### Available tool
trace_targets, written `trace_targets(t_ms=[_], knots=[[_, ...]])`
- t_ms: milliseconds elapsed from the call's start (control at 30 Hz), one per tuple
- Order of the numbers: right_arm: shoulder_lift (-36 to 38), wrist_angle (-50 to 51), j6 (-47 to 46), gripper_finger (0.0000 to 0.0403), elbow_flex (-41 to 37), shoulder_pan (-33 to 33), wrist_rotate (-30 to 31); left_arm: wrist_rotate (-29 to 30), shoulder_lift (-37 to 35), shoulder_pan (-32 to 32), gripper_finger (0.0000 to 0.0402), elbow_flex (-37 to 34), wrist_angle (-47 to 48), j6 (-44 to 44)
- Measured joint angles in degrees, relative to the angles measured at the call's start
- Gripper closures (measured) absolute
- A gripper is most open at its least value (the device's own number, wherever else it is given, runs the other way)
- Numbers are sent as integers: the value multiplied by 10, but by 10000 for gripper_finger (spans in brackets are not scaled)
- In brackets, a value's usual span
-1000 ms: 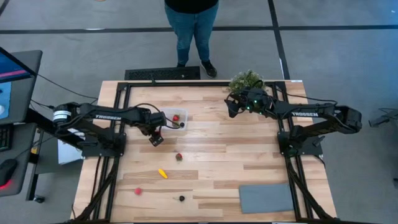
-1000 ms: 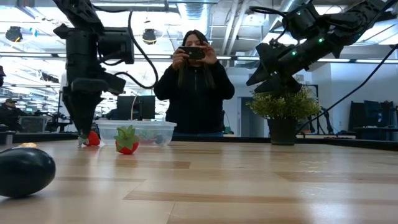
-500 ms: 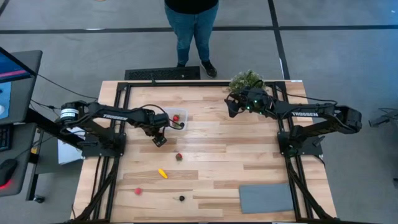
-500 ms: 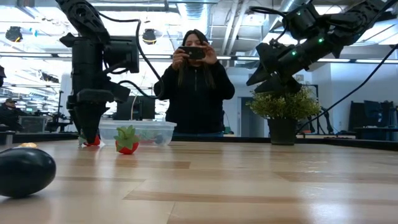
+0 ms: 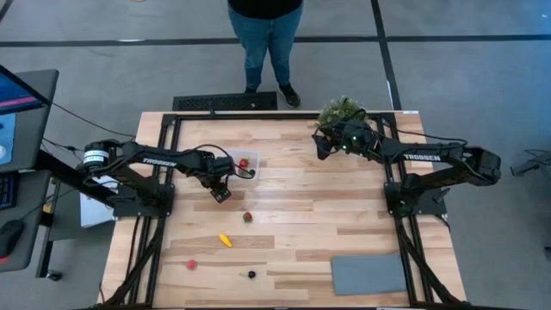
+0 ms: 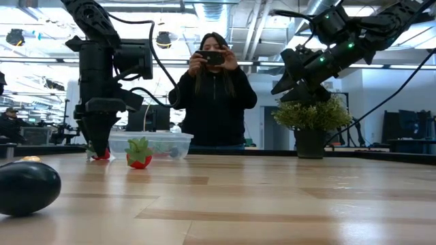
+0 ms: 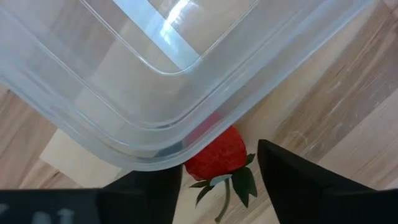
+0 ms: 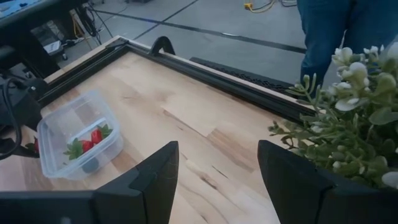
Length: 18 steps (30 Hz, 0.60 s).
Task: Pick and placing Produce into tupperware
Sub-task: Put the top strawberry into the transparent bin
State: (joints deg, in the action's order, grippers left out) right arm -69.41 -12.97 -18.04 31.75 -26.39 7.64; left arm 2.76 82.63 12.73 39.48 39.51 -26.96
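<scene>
**A:** What sits in the clear tupperware [image 5: 242, 164] near the counter's [image 5: 344, 224] far edge, toward its left side?

**B:** Two red strawberries [image 8: 93, 135] with green leaves and one dark round piece [image 8: 91, 164], seen from the right wrist.

**A:** And loose produce on the counter?

**B:** Five pieces: a strawberry [image 7: 217, 155] touching the box's outer wall, a leafy red piece [image 5: 248, 217] mid-counter, a yellow elongated piece [image 5: 225, 240], a red piece [image 5: 191, 264] and a dark berry [image 5: 251, 275] toward the near edge.

**A:** The grippers?

**B:** The left gripper [image 5: 220, 195] stands on the counter just beside the box, fingers [image 7: 292, 174] apart on either side of that strawberry, not clamped. The right gripper [image 5: 319, 146] hangs part open and holding nothing above the far edge, beside the potted plant [image 5: 341, 111]. One grey mat [image 5: 368, 274] lies at the near right corner; one person [image 6: 212, 95] stands beyond the far edge.
</scene>
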Motion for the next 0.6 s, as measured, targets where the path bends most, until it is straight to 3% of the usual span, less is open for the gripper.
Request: trace_targets(t_ms=[300, 600], knots=[[0, 0, 0, 159, 0, 0, 0, -7, -1, 0, 266, 0, 0, -1], [0, 0, 0, 159, 0, 0, 0, -27, -1, 0, 255, 0, 3, -6]])
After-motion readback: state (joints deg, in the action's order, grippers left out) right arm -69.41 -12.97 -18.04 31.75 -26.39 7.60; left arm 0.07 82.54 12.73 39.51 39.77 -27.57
